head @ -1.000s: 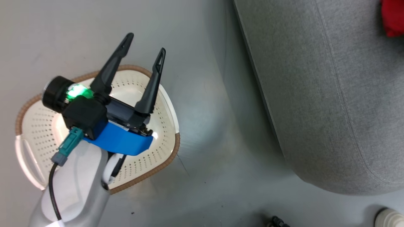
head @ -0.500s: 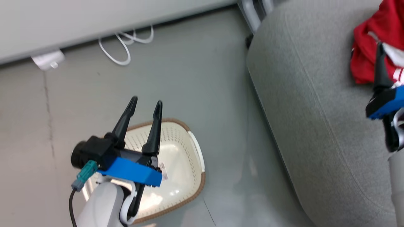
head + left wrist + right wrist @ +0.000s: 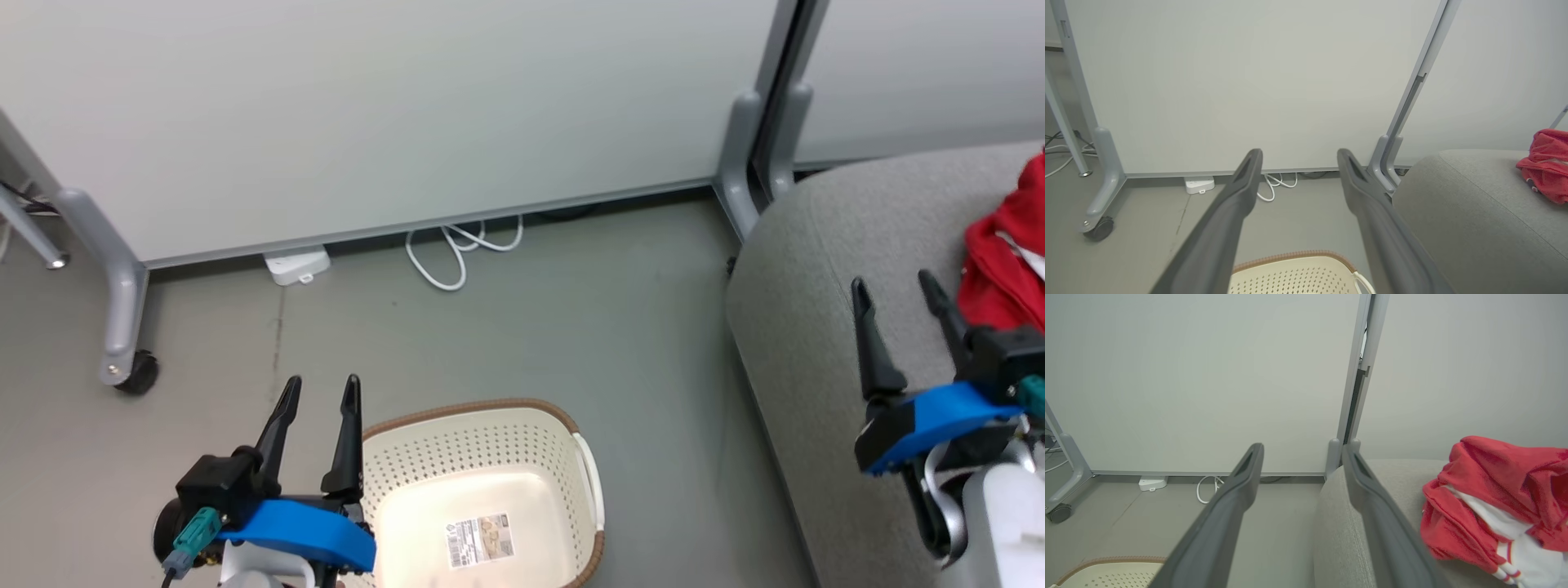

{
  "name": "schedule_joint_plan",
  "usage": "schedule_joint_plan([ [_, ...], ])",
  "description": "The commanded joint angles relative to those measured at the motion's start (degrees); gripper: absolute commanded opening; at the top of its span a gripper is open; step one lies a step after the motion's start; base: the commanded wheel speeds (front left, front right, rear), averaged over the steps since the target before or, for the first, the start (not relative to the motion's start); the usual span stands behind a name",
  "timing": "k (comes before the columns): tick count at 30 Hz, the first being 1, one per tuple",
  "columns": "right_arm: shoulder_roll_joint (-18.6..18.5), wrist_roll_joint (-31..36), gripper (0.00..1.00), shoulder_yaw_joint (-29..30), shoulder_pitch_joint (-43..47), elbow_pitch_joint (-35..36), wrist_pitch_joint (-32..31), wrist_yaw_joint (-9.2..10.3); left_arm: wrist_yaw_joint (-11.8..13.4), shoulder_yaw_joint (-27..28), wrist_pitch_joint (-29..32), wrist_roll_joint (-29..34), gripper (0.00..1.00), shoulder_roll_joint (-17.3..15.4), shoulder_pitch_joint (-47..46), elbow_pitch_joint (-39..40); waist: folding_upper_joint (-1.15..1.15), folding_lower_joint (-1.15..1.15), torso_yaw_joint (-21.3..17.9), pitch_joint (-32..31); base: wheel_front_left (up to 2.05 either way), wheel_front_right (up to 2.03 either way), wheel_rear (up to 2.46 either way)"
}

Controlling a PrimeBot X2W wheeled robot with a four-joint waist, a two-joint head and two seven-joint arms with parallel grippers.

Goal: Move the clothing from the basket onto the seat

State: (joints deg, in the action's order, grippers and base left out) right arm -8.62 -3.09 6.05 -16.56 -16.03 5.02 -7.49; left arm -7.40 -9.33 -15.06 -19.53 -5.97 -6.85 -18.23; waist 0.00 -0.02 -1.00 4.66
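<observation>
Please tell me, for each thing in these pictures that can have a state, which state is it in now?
clothing: crumpled in a heap on the seat.
seat: carrying the clothing near its right side.
basket: upright on the floor, no clothing inside, a label on its bottom.
left hand: open, holding nothing, by the basket's left side.
right hand: open, holding nothing, over the seat beside the clothing.

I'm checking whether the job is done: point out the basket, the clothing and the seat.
basket [image 3: 469, 404]: head view, brown far rim.
clothing [image 3: 1502, 475]: right wrist view, red upper fold.
seat [image 3: 804, 351]: head view, bare grey top.
</observation>
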Motion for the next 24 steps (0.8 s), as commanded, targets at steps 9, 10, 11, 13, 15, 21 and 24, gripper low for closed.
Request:
schedule_joint_plan([
  [9,4.3,0.0,1.00,-0.3,10.0,6.8,-0.7,-0.01,-0.1,4.2,-0.2,0.6,1.00,0.7,2.6,-2.0,0.00,0.02,4.8,-3.6,0.00,0.00,0.00],
  [10,4.6,-0.1,1.00,-0.6,10.6,7.0,-0.7,-0.01,-0.1,4.5,-0.2,0.6,1.00,0.7,2.8,-2.2,0.00,0.02,4.9,-3.7,0.00,0.00,0.00],
  [11,4.9,-0.3,1.00,-0.7,11.1,7.0,-0.6,-0.01,-0.1,4.7,-0.2,0.6,1.00,0.7,2.9,-2.4,0.00,0.02,5.1,-3.8,0.00,0.00,0.00],
  [13,5.3,-0.5,1.00,-1.2,11.9,6.9,-0.5,-0.01,-0.1,5.1,-0.2,0.6,1.00,0.8,3.0,-2.8,0.00,0.02,5.3,-3.8,0.00,0.00,0.00],
  [15,5.5,-0.8,1.00,-1.6,12.6,6.6,-0.3,-0.01,-0.1,5.6,-0.2,0.7,1.00,0.8,3.1,-3.0,0.00,0.02,5.3,-3.9,0.00,0.00,0.00],
  [21,5.7,-1.2,1.00,-2.1,13.6,6.1,0.1,-0.01,-0.1,6.1,-0.2,1.1,1.00,1.2,3.6,-3.5,0.00,0.02,5.2,-4.1,0.00,0.00,0.00],
  [24,5.8,-1.6,1.00,-2.2,13.5,5.9,0.1,-0.01,-0.1,6.2,-0.2,1.2,1.00,1.3,3.6,-3.6,0.00,0.02,5.1,-4.2,0.00,0.00,0.00],
])
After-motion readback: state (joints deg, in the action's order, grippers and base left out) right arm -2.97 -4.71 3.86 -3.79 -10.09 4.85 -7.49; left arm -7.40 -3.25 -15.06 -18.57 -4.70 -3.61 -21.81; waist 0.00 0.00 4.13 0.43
